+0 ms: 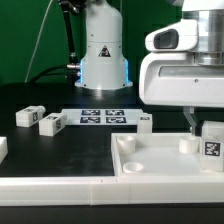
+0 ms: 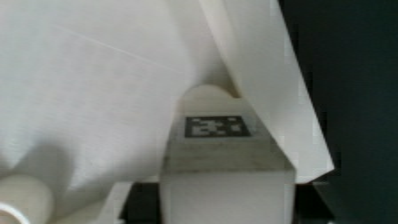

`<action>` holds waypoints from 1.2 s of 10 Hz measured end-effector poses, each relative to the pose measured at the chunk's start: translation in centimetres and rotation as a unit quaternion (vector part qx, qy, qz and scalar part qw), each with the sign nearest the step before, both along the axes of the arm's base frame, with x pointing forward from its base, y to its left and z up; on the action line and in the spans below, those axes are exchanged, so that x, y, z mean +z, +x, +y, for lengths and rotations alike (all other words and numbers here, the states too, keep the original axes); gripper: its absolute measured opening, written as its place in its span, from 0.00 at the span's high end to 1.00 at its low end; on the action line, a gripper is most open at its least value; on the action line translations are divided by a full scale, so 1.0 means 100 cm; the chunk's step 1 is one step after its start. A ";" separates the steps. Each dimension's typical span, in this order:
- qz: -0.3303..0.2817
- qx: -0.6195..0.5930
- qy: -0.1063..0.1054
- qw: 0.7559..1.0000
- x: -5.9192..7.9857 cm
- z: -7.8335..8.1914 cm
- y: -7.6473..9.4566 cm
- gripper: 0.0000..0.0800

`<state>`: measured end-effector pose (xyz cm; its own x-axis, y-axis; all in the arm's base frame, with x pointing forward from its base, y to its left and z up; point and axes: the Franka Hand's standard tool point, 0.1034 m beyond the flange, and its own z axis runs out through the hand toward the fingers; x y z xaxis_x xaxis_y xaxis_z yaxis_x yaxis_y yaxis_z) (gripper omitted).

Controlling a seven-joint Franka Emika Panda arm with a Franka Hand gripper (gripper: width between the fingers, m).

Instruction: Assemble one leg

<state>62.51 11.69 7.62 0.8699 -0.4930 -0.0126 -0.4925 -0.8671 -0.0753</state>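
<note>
Exterior view: gripper [image 1: 205, 128] clamping the leg [image 1: 212, 146], standing at the tray's [image 1: 150, 168] right front corner; insertion stage apparently; next move is turning the leg in its socket.

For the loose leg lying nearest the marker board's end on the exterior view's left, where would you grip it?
That leg lies flat and clear of its neighbours, tag face showing. Probably best to bring the claw straight down and pinch its two long plain sides mid-length.
</note>
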 end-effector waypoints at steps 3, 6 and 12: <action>0.006 -0.173 0.006 0.985 0.000 -0.001 0.000 0.64; 0.018 -0.337 0.014 0.941 0.000 -0.001 0.000 0.64; 0.023 -0.599 0.024 0.800 0.000 -0.002 -0.003 0.64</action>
